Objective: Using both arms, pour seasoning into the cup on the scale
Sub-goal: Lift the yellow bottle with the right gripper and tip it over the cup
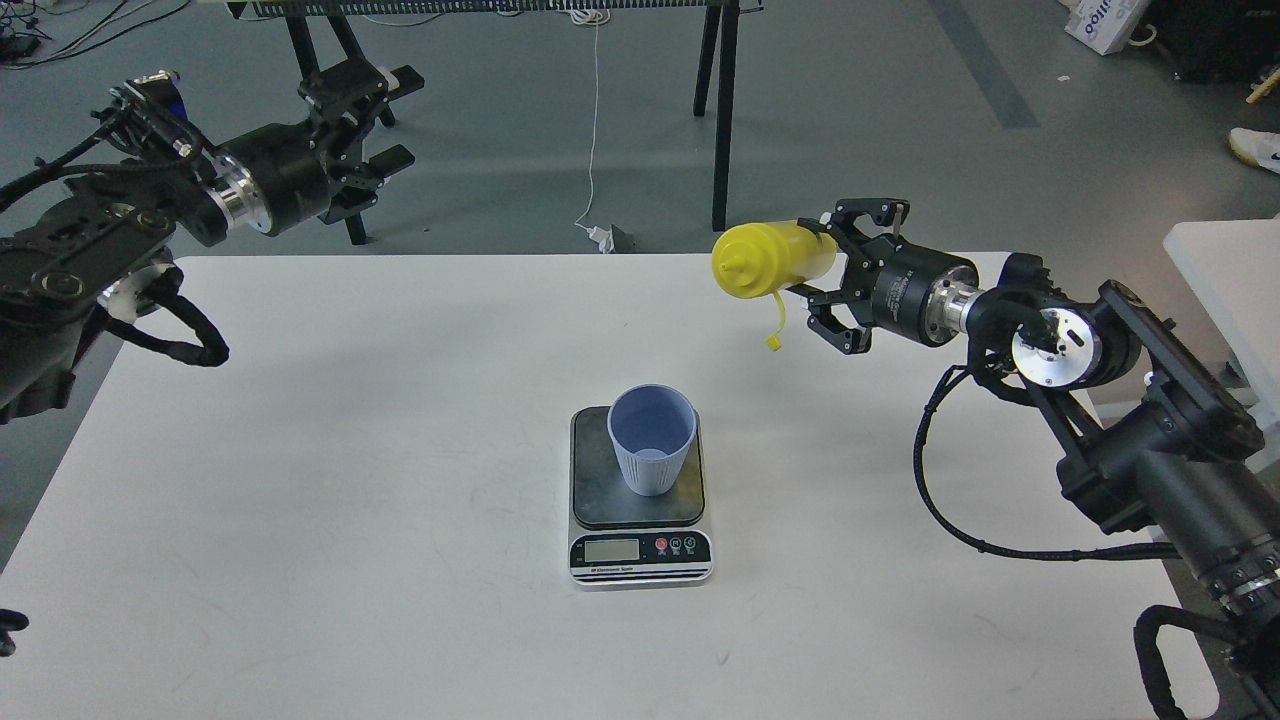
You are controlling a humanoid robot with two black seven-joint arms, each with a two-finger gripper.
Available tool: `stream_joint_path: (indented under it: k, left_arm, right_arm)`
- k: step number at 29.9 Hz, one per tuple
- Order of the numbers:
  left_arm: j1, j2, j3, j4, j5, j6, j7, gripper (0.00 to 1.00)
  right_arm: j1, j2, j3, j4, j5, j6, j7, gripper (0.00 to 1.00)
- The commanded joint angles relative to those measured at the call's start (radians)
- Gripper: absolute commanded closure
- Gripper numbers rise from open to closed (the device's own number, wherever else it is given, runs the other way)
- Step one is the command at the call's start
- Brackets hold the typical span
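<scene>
Scale (640, 520) – cup (651, 438) on top

The bottle's (770, 260) rear end is hidden inside the right gripper (835, 275), so how far it reaches back cannot be told. The cup (652, 438) covers part of the scale's (640, 540) platform. The scale's display and button marks are too small to read. The tabletop's (300, 500) near edge and near left corner are cut off. Both arms run out of view at the sides. A shoe (1258, 148) is cut by the right edge.
</scene>
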Motion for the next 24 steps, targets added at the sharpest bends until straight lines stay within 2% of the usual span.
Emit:
stream_joint_path:
  k: [1, 6, 12, 24]
  left_arm:
    - [0.001, -0.004, -0.029, 0.0, 0.0, 0.0, 0.0, 0.01]
    - [0.002, -0.019, -0.034, 0.0, 0.0, 0.0, 0.0, 0.01]
    - [0.024, -0.044, -0.032, 0.0, -0.002, 0.0, 0.0, 0.01]
    - [0.104, -0.084, -0.032, 0.0, 0.0, 0.0, 0.0, 0.01]
  right_arm:
    - [0.046, -0.007, -0.006, 0.077, -0.192, 0.003, 0.0, 0.98]
    - [0.118, -0.021, -0.078, 0.153, -0.408, 0.014, 0.0, 0.98]
    - [0.182, -0.112, -0.221, 0.241, -0.501, 0.023, 0.0, 0.98]
    - [0.205, -0.116, -0.345, 0.252, -0.694, 0.023, 0.0, 0.98]
